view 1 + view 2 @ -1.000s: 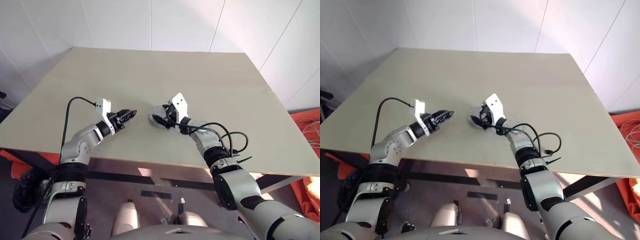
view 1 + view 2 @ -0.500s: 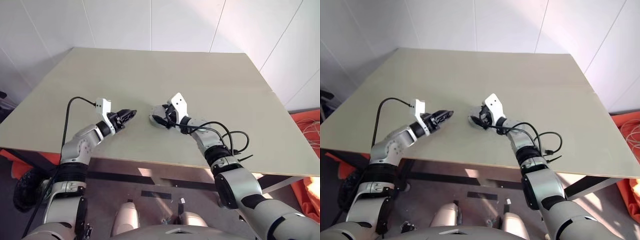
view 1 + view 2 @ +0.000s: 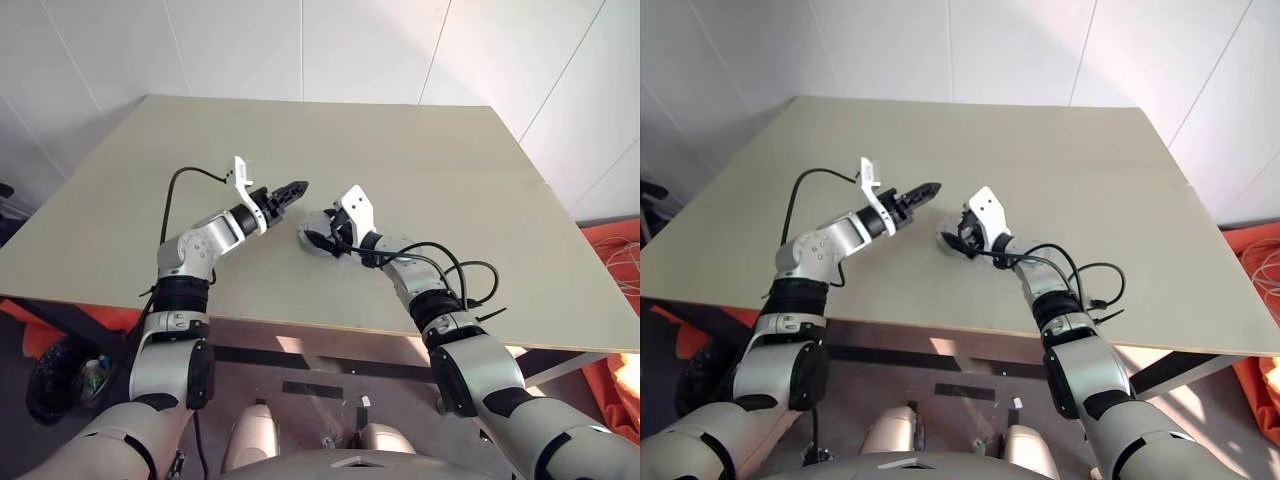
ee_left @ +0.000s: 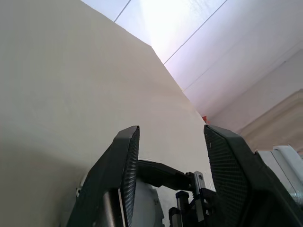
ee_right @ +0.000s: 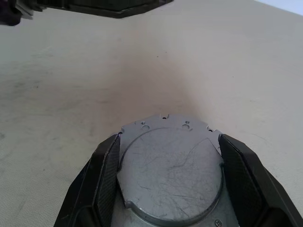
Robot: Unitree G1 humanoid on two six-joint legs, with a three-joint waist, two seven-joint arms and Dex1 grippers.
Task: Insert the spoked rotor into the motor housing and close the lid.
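- Right wrist view gives us the close look the head cameras can't: a round grey metal piece (image 5: 171, 172) sitting flat on the table (image 5: 71, 85), with a scratched smooth top and a notched rim with small holes at its far edge. No spokes or copper windings visible from here, so we can't say if it's the rotor or the motor housing with something on top.
- The right gripper (image 5: 170, 184) has a black finger on each side of that piece, right up against the edges, so it looks clamped on it.
- From the head cameras it's just a small grey blob (image 3: 316, 240) near the table's middle, toward the front edge, half hidden by the right gripper (image 3: 322, 238).
- Left gripper (image 3: 296, 188) hangs above the table just beside the piece, pointing right and toward the back, past the right gripper.
- Left wrist view shows its fingers (image 4: 127, 175) apart with nothing between them, plus a sliver of the grey piece (image 4: 144, 208) past them.
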